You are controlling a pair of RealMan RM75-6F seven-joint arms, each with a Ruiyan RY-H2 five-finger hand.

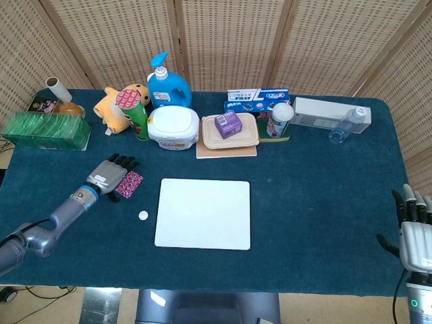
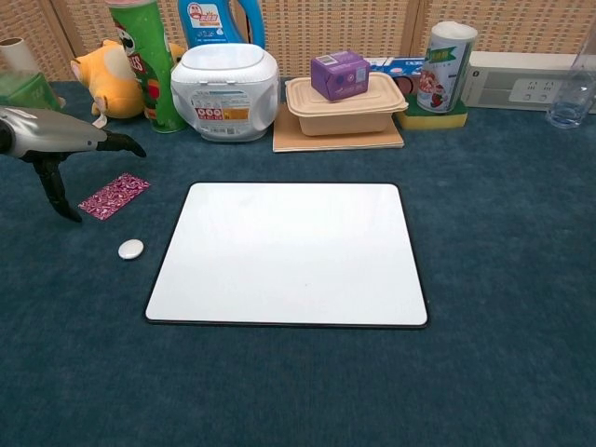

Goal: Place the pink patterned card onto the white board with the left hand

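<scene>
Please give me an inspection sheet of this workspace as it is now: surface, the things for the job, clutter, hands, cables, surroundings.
Surface: table covered with dark blue cloth.
Job's things: pink patterned card lies flat on the cloth, left of the white board, apart from it; the board carries nothing.
Clutter: small white disc near the board's left edge; along the back a plush toy, green can, blue pump bottle, white tub, purple box on a beige container, clear bottle.
Hands: left hand over the card's left edge, fingers apart, not gripping; right hand at the near right edge, open.
Cables: black ones on the floor at the lower left, below the table edge.
Surroundings: woven screen panels behind.
</scene>
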